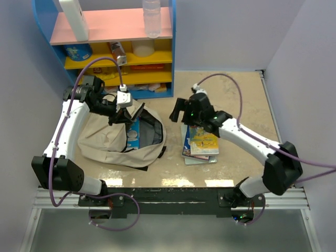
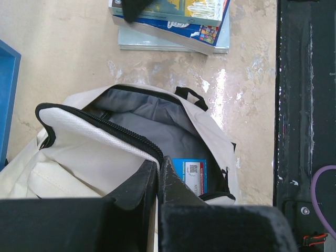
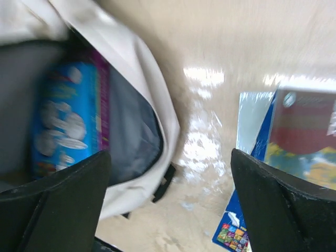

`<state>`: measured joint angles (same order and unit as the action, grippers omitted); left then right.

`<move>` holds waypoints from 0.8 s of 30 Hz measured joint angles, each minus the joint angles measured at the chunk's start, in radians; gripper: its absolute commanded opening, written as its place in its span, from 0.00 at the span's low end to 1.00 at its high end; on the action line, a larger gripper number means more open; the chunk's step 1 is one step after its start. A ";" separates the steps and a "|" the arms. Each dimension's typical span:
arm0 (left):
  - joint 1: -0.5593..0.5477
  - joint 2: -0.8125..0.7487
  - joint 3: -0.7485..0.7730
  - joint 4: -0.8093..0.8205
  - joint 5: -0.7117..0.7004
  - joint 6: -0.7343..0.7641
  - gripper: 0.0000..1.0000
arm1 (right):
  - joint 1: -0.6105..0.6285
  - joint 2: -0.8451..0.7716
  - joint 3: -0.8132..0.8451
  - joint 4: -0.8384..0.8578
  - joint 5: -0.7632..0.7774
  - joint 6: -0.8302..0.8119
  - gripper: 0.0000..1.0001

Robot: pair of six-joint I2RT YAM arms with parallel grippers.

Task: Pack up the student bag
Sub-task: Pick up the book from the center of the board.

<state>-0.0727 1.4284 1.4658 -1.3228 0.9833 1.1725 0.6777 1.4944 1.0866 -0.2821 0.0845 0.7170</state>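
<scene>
Student bag (image 1: 100,144) lay on its side on the surface (image 1: 247,100), left of centre, mouth facing right toward the book stack (image 1: 202,143). Left claw (image 1: 119,116) was clenched on the bag's zippered opening flap, holding the mouth up and open. One blue book (image 1: 134,135) sat inside, visible through the opening. Right claw (image 1: 178,110) was spread wide and empty, hanging over the gap between bag and stack, near the stack's far end.

Risks as I read it:
- Flap grip looked thin, pinched right at the zipper edge. If the fabric slipped out, the mouth would collapse and the next book would jam on the rim.
- Stack was several flat books, with the top one offset. A wide grab could take two, or shove the pile instead of lifting one.
- Next book could catch on the blue book's edge and push the bag away, since only the left claw anchored it.
- Arms were close together at the mouth. The insertion path could clip the left claw.
</scene>
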 measured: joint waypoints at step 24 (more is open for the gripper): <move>0.000 0.000 0.000 0.000 0.000 0.000 0.00 | -0.504 -0.311 -0.519 0.063 -0.145 0.070 0.97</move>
<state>-0.0727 1.4288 1.4658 -1.3228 0.9833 1.1721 0.1741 1.1839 0.5678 -0.2195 -0.0605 0.7868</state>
